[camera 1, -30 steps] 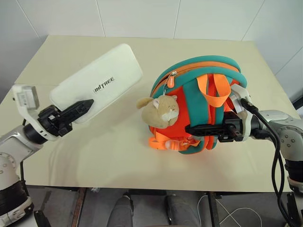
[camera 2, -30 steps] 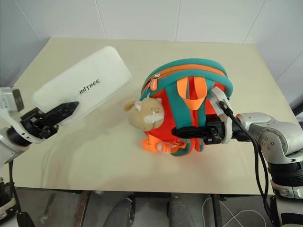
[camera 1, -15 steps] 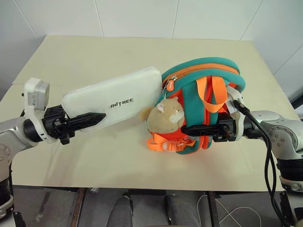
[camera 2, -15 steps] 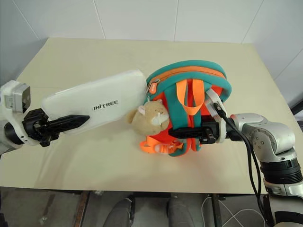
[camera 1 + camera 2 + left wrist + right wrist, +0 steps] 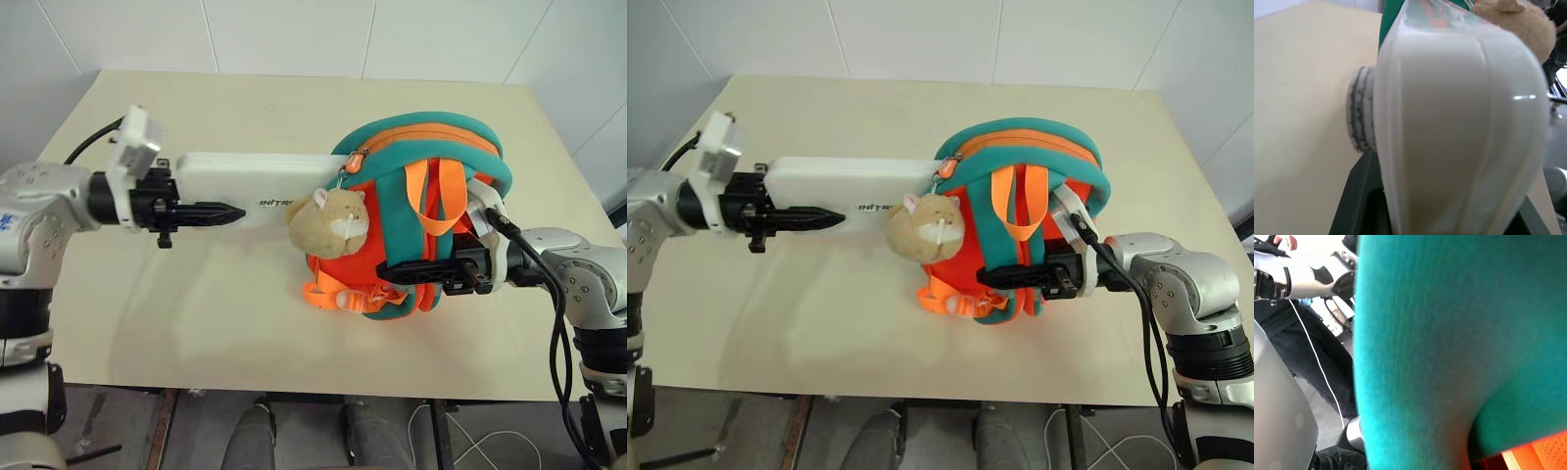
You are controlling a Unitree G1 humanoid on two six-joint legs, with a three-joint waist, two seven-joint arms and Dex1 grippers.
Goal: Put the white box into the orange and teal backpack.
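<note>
- The backpack (image 5: 416, 211) stands on the beige table (image 5: 245, 313), right of the middle, its teal straps (image 5: 392, 220) and orange loops (image 5: 436, 191) facing the camera
- A tan plush charm (image 5: 328, 220) hangs at the bag's left side, just below the zip pull (image 5: 353, 166)
- The right gripper (image 5: 416, 271) lies level across the bag's lower front, pointing left; its black fingers are clenched on a teal strap, which crosses the right wrist view up close
- The box (image 5: 260, 176) is lifted off the table and lies level, turned on edge so that its narrow long side faces the camera
- Its small dark lettering (image 5: 273, 202) shows on the lower face, just left of the charm
- The left gripper (image 5: 220, 211) grasps the box at its left end, one black finger lying along the near face and pointing right
- The box's right end reaches the bag's upper left edge by the zip; whether it has gone inside the opening I cannot tell, since the charm and the teal rim cover that end
- In the left wrist view the white box (image 5: 1459, 122) rises between the fingers, with the plush and teal trim at its far end
</note>
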